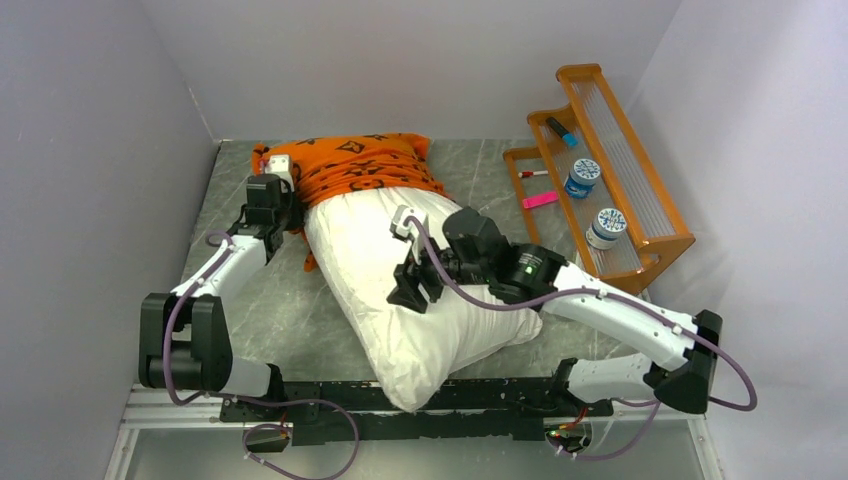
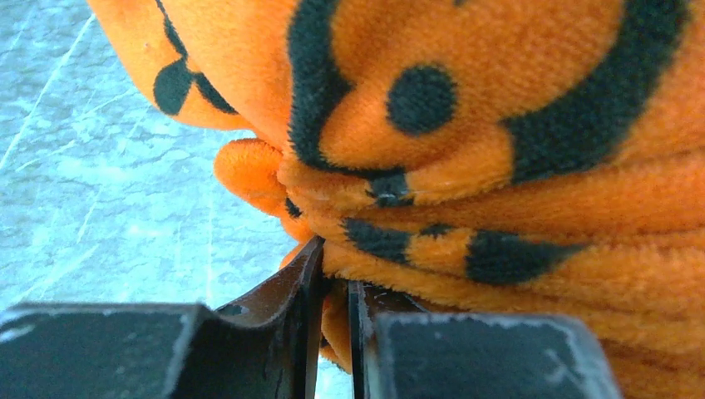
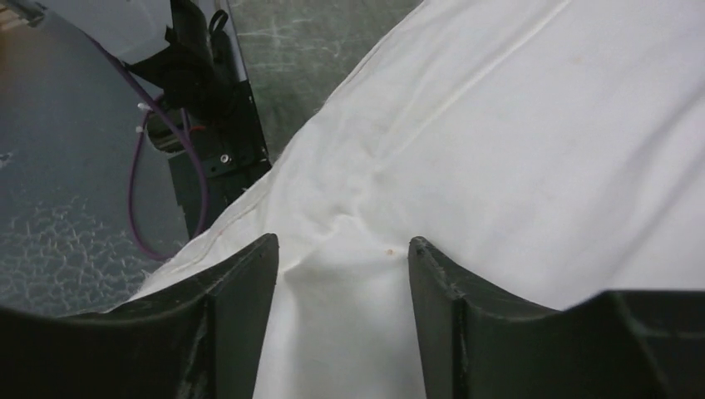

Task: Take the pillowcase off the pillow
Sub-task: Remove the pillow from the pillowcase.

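fuzzy plush pillowcase (image 2: pixel 515 199) (short nap), smooth matt pillow (image 3: pixel 515 150).

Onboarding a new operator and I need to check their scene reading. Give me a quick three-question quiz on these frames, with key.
1. True or false: the pillowcase is fully off the pillow.
2. What sits between the left gripper's fingers? A) white pillow fabric B) orange pillowcase fabric C) nothing
3. Short answer: how do the jaws of the right gripper stand, and on what?
Key: 1. False; it covers the pillow's far end. 2. B. 3. Open, astride a ridge of the pillow's white fabric.
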